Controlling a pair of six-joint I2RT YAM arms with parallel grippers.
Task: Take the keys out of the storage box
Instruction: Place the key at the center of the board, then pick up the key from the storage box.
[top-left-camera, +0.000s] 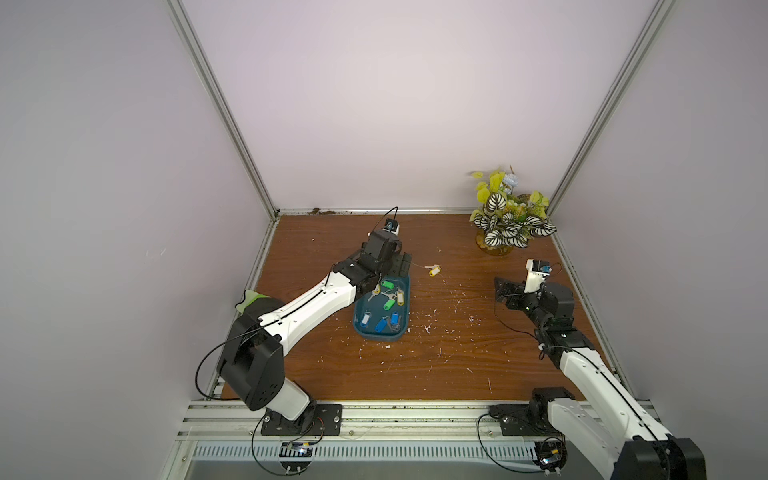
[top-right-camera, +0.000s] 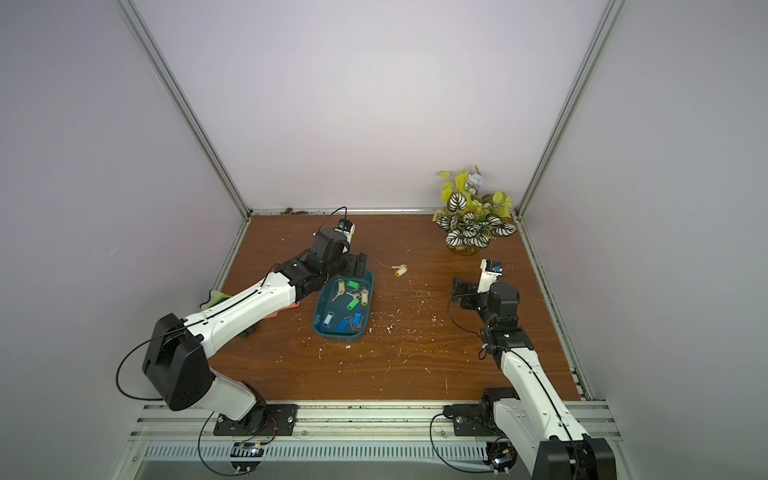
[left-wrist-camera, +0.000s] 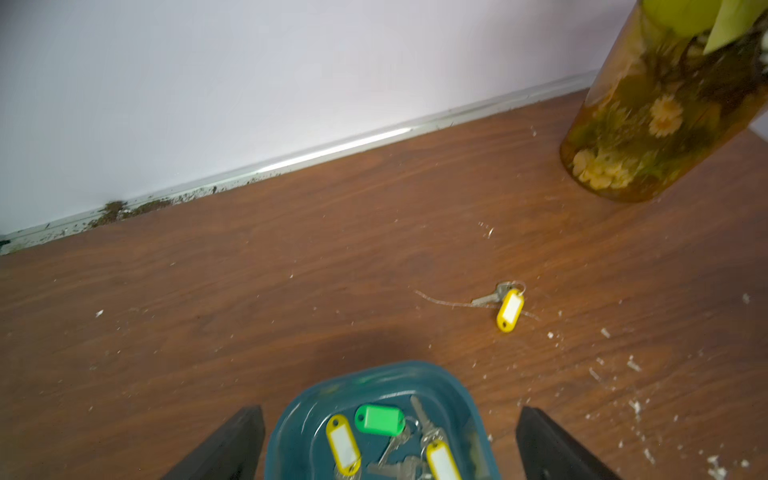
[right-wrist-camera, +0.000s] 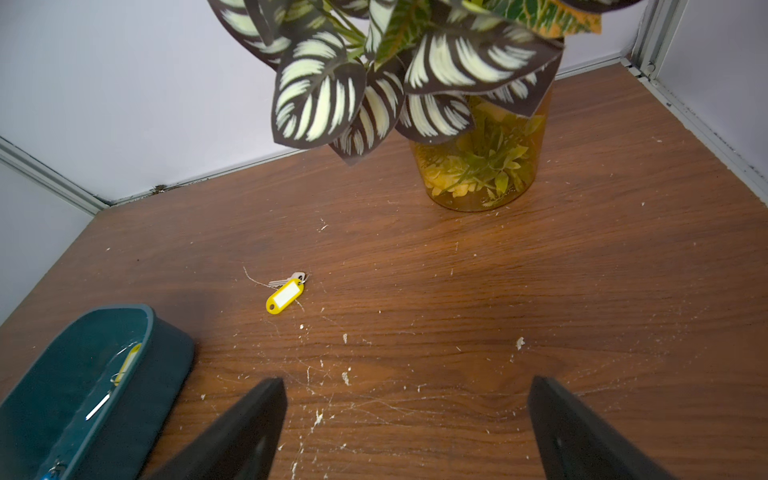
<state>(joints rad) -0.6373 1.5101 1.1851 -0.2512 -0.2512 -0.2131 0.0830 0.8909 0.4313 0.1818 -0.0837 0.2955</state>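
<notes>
**Both grippers open and empty; one key out, the rest in the box**

Your left gripper (left-wrist-camera: 390, 411) has its jaws spread wide with nothing between them. It hangs over the far end of the storage box (top-left-camera: 374, 337), and in the left wrist view one finger shows on either side of that end. Your right gripper (right-wrist-camera: 406, 380) is spread just as wide and holds nothing. It hovers over bare wood near the right edge of the tabletop (top-left-camera: 415, 374), well apart from the box.

The storage box sits left of the tabletop's middle, with its long sides running from the near edge toward the far edge. Most of the keys (top-left-camera: 388, 305) lie loose inside it. You can count seven tags in both top views: two yellow and two green in the far half, three blue in the near half.

One yellow-tagged key (top-left-camera: 434, 271) lies flat on the tabletop, outside the box. It is near the box's far right corner, between the box and the potted plant (top-left-camera: 511, 216), touching neither. The plant stands in the far right corner of the tabletop. White flecks (top-left-camera: 426, 328) are scattered over the wood to the right of the box.
</notes>
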